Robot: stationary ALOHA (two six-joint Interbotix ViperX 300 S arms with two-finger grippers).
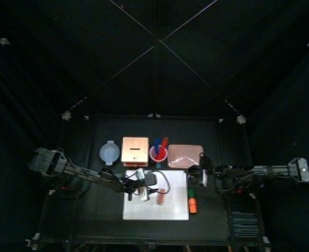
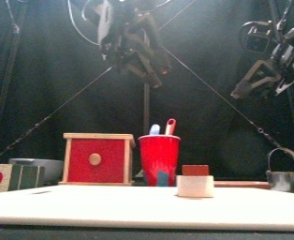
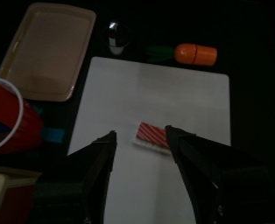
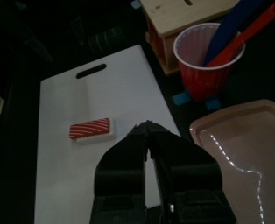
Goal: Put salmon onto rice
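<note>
The salmon (image 3: 153,136), a pinkish-red striped slice, lies on top of the rice (image 2: 195,187), a small white lump, on the white board (image 3: 186,105). In the front view the salmon (image 2: 195,171) caps the lump. My left gripper (image 3: 140,134) hangs open above the board, both jaws high above the salmon and clear of it. My right gripper (image 4: 143,130) is shut and empty, held above the board's edge a little way from the salmon (image 4: 89,129). The front view shows both grippers raised well above the table.
A red cup (image 4: 207,54) with utensils and a wooden box (image 2: 97,158) stand behind the board. A pinkish tray (image 3: 49,48) lies beside them. An orange piece (image 3: 196,54) sits off the board's edge. A grey bowl (image 1: 108,153) is at the back left.
</note>
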